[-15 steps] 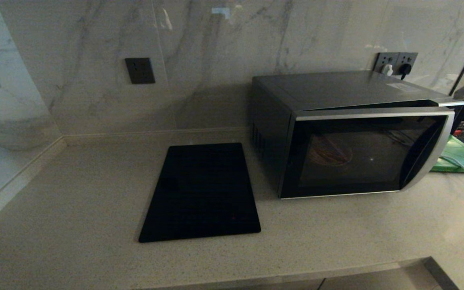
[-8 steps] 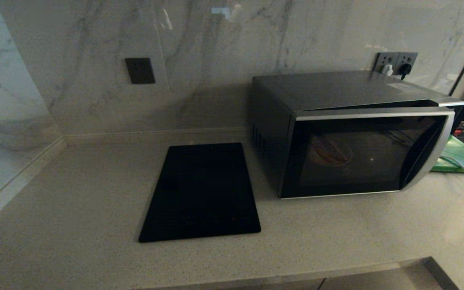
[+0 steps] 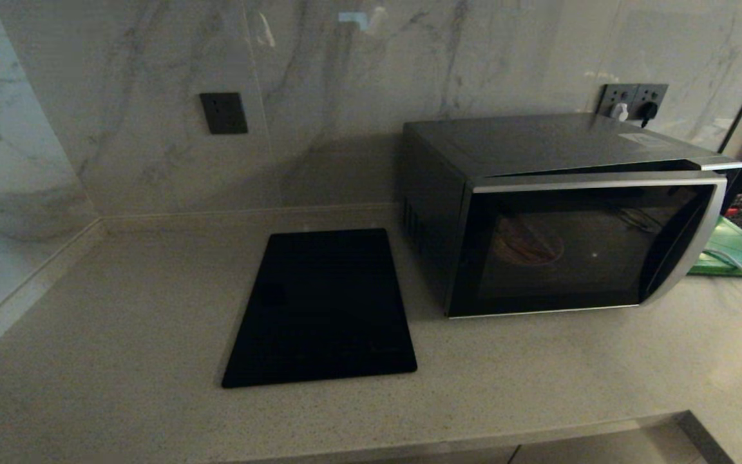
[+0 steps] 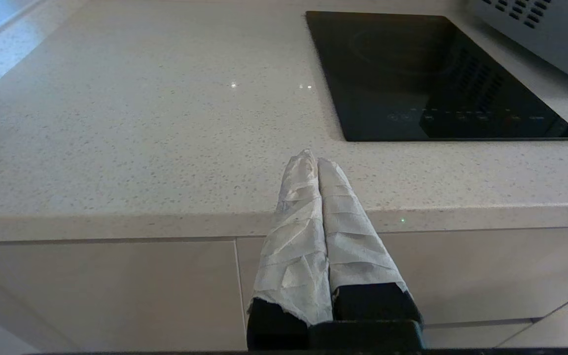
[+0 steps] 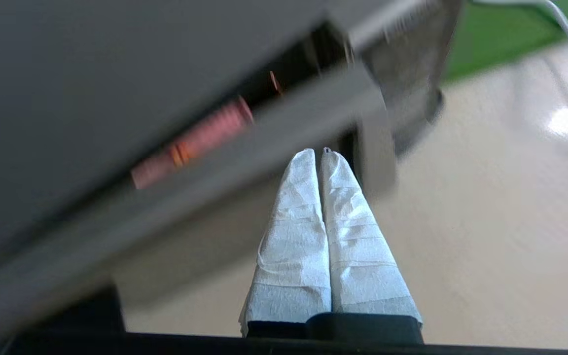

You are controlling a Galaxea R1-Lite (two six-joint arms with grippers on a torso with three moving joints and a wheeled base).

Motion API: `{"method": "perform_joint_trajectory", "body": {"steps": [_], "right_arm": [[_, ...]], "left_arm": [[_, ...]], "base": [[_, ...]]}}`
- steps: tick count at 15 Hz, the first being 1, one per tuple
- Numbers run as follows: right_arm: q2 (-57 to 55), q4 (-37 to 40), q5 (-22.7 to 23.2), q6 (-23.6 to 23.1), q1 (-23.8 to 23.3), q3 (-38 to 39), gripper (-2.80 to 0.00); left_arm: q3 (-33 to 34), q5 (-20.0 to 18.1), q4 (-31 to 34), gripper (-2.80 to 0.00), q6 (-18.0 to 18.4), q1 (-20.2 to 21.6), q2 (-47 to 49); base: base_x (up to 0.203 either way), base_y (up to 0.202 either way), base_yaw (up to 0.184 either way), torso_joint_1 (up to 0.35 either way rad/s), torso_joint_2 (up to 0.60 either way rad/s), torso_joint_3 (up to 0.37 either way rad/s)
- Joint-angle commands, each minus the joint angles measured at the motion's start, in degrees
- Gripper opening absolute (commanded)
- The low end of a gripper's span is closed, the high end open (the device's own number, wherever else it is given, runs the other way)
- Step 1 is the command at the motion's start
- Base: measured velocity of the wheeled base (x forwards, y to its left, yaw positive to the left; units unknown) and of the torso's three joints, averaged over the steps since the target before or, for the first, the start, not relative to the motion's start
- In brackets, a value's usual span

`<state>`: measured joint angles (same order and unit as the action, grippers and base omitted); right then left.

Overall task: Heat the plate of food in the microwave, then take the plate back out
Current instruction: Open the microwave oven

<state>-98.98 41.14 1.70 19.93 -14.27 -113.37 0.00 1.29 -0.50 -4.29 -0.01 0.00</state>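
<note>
Marble-look wall and a pale speckled counter [image 3: 120, 309] filled the head view, w/ the microwave [image 3: 558, 212] at right of frame and a flat black cooktop panel [image 3: 323, 309] at centre. The microwave door stood slightly ajar, its handle side sticking out at the right edge. Through the dark glass the plate of food [image 3: 529, 245] showed faintly, sitting inside toward the left of the cavity. A green board [image 3: 741, 251] lay at far right, behind the door.

Step in hand, as a judgement: pushing the door fully shut so heating could start. Doing it well prob. meant pressing flat on the door near the handle side, not the glass centre, and pushing straight until it latched, w/o sliding the whole unit back.

Right gripper [image 5: 321, 153], cloth-wrapped fingers pressed together and holding nothing, sat low and close to the microwave's front, at centre of its wrist view; the unit loomed blurred across the upper left. It didn't show in the head view.

Left gripper [image 4: 313, 160], fingers also together and empty, was parked low in front of the counter edge, at lower centre of its view.
</note>
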Motion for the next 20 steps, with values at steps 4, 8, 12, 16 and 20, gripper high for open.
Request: {"method": "perform_joint_trajectory", "body": {"steps": [4,8,12,16,20], "right_arm": [[-8.6,-9.2,0.0,1.4,-1.1,0.0,-2.8],[-11.0,-10.4,0.2,1.6,-1.2,-0.1,-2.8],[-11.2,-10.5,1.7,1.4,-1.2,-0.6,-2.8],[-11.9,-10.5,2.0,1.4,-1.2,-0.7,-2.8],[-12.8,-14.4,2.6,1.4,-1.2,-0.8,-2.8]], "left_arm": [[0.0,0.0,0.0,-2.8,0.0,0.0,0.1],[0.0,0.0,0.0,-2.8,0.0,0.0,0.1],[0.0,0.0,0.0,-2.8,0.0,0.0,0.0],[0.0,0.0,0.0,-2.8,0.0,0.0,0.1],[0.0,0.0,0.0,-2.8,0.0,0.0,0.1]], "base": [[0.0,0.0,0.0,0.0,0.0,0.0],[0.0,0.0,0.0,0.0,0.0,0.0],[0.0,0.0,0.0,0.0,0.0,0.0],[0.0,0.0,0.0,0.0,0.0,0.0],[0.0,0.0,0.0,0.0,0.0,0.0]]}}
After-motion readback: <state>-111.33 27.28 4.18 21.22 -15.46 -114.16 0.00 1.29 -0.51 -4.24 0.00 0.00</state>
